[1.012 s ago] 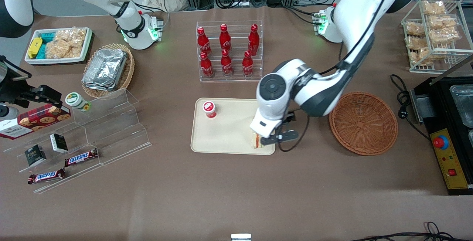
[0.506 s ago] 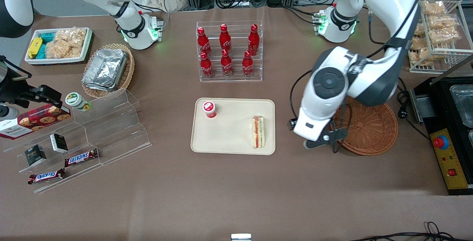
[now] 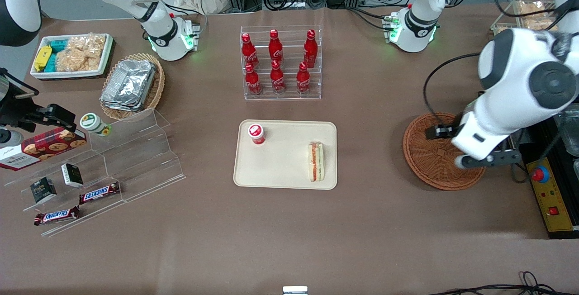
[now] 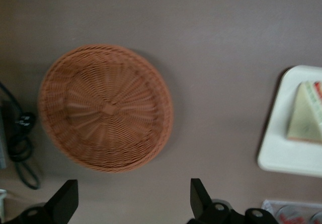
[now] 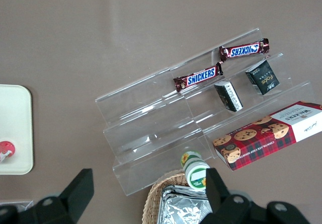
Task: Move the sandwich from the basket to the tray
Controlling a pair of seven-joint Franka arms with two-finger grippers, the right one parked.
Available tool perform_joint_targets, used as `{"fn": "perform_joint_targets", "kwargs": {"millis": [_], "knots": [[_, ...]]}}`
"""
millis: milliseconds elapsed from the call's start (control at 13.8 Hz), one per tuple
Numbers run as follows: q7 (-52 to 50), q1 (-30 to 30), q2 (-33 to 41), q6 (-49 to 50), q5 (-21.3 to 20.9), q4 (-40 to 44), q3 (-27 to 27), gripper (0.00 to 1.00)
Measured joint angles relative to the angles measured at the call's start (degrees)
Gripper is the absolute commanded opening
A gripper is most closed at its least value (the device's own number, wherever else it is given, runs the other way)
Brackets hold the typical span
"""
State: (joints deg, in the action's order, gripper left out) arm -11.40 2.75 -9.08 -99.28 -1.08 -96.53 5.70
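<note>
The sandwich [image 3: 315, 161] lies on the beige tray [image 3: 280, 168], by the tray's edge nearest the basket, red and green filling showing. It also shows in the left wrist view [image 4: 307, 116] on the tray [image 4: 289, 158]. The round reddish-brown wicker basket [image 3: 434, 159] is empty; it also shows in the left wrist view [image 4: 105, 108]. My left gripper [image 3: 488, 159] hangs high over the basket's rim toward the working arm's end, well apart from the sandwich. In the left wrist view the gripper [image 4: 132, 204] is open wide and holds nothing.
A red-capped cup [image 3: 256, 133] stands on the tray. A clear rack of red bottles [image 3: 280, 62] stands farther from the camera than the tray. A black control box with a red button [image 3: 538, 175] and a cable [image 3: 491, 118] lie beside the basket.
The gripper let go of the sandwich on the tray, opened, and swung away toward the working arm's end, now above the basket's rim. The sandwich stays on the tray.
</note>
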Motion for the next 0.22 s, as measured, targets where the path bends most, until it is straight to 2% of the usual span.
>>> {"fn": "perform_joint_targets", "kwargs": {"millis": [217], "knots": [[7.89, 0.05, 3.24, 0.49, 0.57, -2.35, -3.51, 1.0]]}}
